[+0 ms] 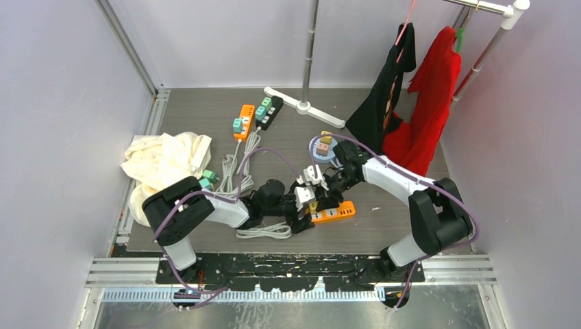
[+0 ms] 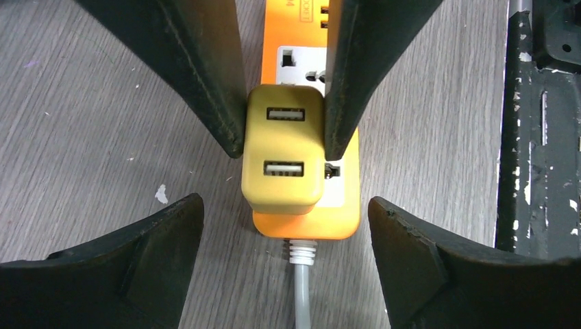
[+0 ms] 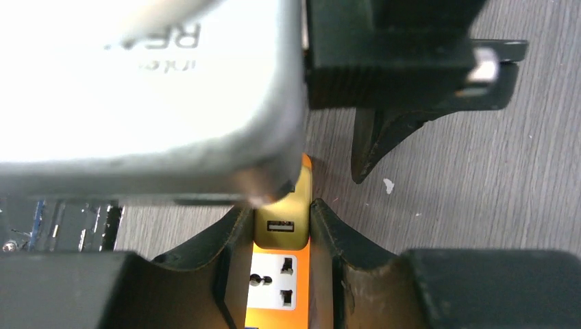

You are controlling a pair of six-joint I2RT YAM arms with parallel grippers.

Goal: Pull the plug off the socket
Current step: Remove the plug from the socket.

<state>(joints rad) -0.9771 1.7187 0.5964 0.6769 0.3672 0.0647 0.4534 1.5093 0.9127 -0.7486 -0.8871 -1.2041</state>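
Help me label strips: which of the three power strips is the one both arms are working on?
The near orange power strip, by the arm bases, carrying the yellow USB plug. The other orange strip and black strip lie far back, untouched.

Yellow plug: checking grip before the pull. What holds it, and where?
The right gripper's fingers pinch the yellow plug by its two sides; left gripper holds nothing.
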